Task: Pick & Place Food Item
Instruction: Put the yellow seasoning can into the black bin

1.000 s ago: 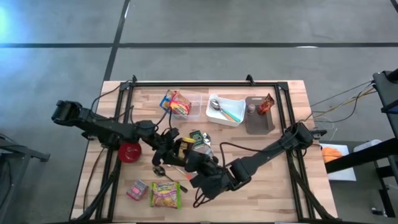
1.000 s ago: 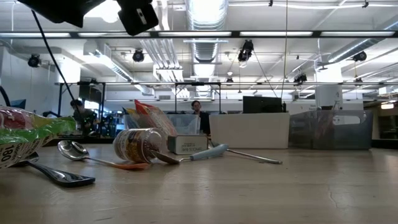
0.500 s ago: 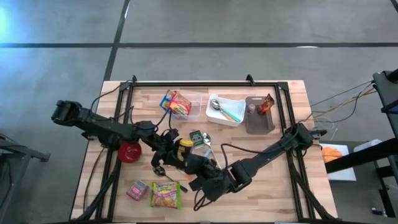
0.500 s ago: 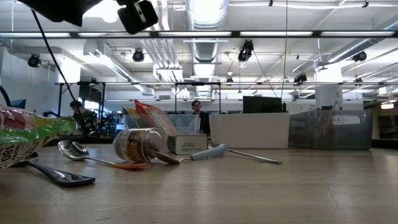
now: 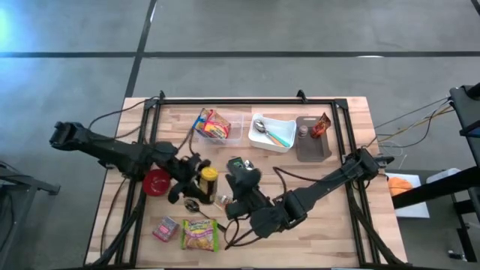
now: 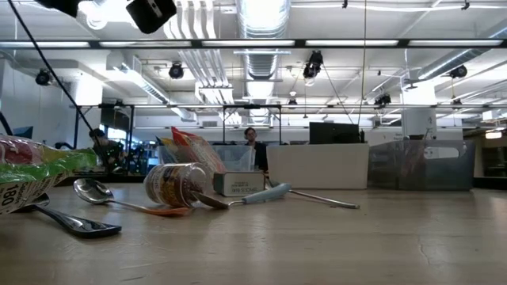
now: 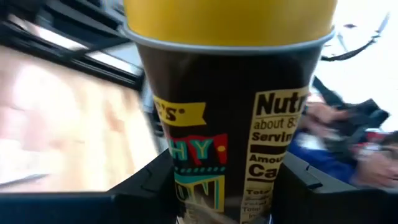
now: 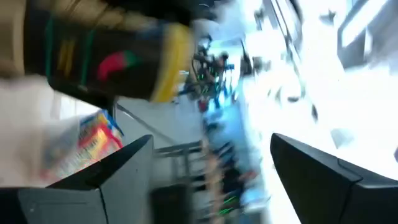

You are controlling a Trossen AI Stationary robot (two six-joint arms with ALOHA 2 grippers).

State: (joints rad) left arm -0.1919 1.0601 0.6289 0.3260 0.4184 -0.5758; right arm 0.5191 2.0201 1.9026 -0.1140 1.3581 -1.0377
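A dark jar with a yellow lid is held above the middle of the table, with my left gripper shut on it. The left wrist view shows the jar upright between the two dark fingers, lid up. My right gripper stands just right of the jar and apart from it. It is open, with nothing between its fingers. The right wrist view shows the jar off to one side. My left gripper pinches the jar's lower body between its two fingers, well below the yellow lid. The fingers come in about level from the table's left. The jar stands upright in the hold, lifted clear of the table.
At the far side stand a clear bin with a snack bag, a white tray with spoons and a grey tray. A red round thing, a green box, a spoon and packets lie nearby. Another jar lies on its side.
My left gripper has drawn back toward the table's left edge and up, taking the jar with it. The jar has come away from my right gripper, which has let go, rolled and risen a little. Both grippers were at the jar a second ago.
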